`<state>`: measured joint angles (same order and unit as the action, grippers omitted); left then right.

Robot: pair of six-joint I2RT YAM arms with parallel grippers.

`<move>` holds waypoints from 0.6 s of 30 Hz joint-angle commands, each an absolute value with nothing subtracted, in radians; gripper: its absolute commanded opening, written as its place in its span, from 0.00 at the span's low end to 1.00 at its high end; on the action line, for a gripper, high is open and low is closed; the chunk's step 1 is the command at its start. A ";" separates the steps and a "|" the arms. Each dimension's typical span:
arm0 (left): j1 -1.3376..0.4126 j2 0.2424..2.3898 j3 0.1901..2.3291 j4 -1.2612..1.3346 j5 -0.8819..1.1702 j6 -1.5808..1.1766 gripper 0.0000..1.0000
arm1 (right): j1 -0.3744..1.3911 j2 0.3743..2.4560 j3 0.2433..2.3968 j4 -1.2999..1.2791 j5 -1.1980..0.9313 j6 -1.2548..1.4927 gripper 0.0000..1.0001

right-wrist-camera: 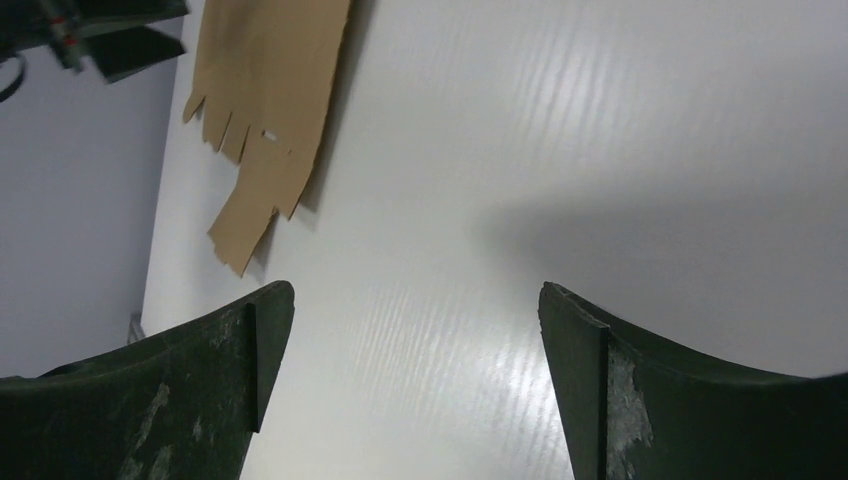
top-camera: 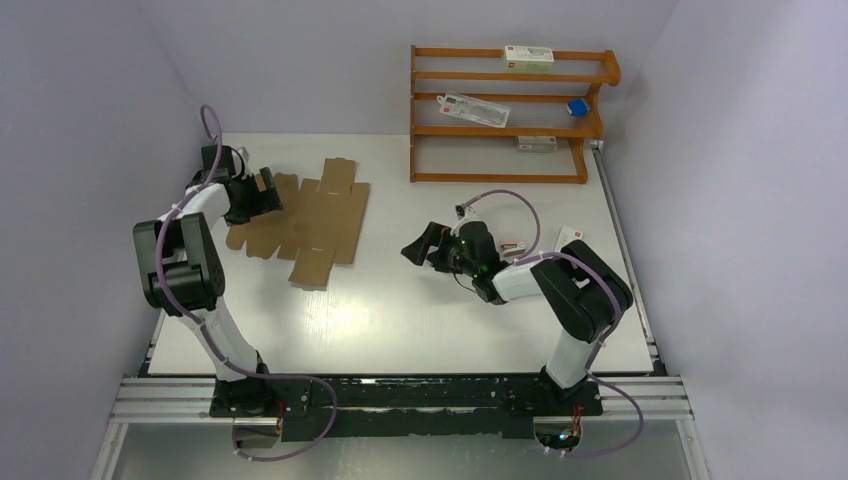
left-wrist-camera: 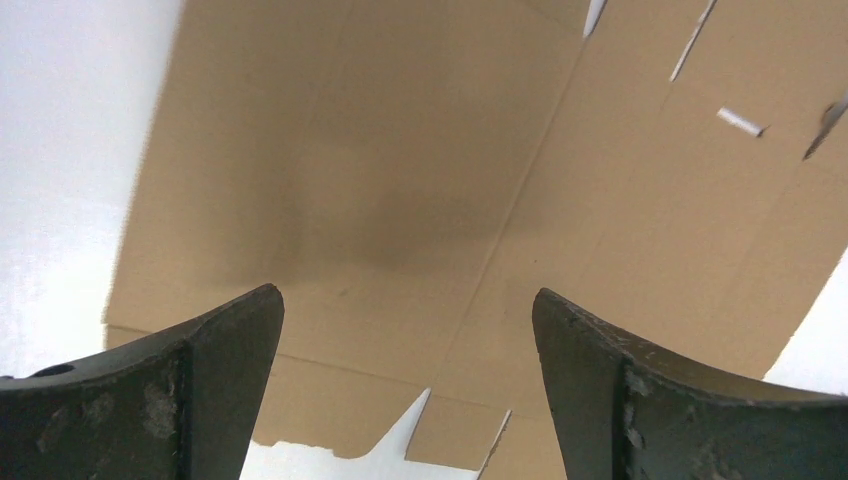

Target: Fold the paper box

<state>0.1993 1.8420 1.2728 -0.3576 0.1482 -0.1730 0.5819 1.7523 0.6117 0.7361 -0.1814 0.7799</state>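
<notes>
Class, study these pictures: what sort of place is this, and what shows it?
Probably a robotics test cell: two black-and-white robot arms bolted to a metal rail at a white table, plain walls enclosing it, and a flat brown die-cut cardboard sheet laid out.

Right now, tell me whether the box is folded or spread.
Spread: the box lies flat on the table, flaps out, no panel raised.
</notes>
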 commanded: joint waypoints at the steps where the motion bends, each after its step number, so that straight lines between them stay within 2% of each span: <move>1: 0.196 1.891 1.289 -0.361 0.231 -0.180 1.00 | 0.603 1.770 0.636 0.788 -0.268 0.773 0.96; 9: 0.182 1.886 1.201 -0.366 0.294 -0.187 1.00 | 0.613 1.781 0.615 0.837 -0.300 0.793 0.95; 18: 0.145 1.781 1.016 -0.353 0.351 -0.234 1.00 | 0.614 1.752 0.552 0.899 -0.306 0.796 0.95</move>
